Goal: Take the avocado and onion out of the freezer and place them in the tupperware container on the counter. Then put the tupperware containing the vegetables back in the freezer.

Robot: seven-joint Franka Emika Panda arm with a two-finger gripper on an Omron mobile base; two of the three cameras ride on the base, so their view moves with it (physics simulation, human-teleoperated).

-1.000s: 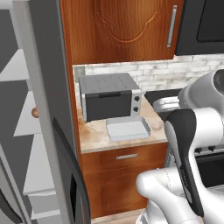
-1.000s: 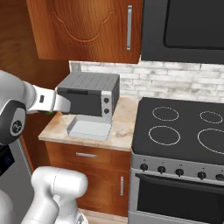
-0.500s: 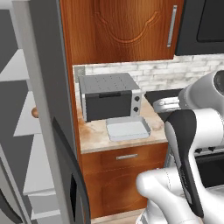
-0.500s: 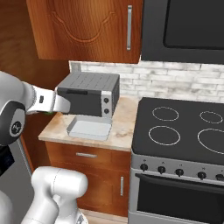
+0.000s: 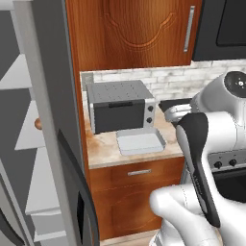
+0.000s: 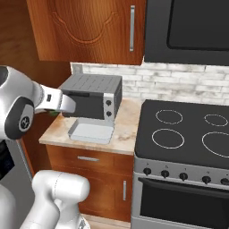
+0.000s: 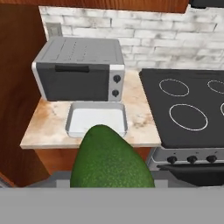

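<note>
Gripper is clamped on the avocado, which sits big and close in the hand view, above the near edge of the counter. Tupperware container sits on the counter just in front of the toaster oven, nothing in it. Freezer door hangs open at left, with an orange-brown onion on a shelf inside.

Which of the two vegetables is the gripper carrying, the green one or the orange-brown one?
The avocado: dark green, filling the foreground in the hand view. The orange-brown onion sits on a freezer shelf.
</note>
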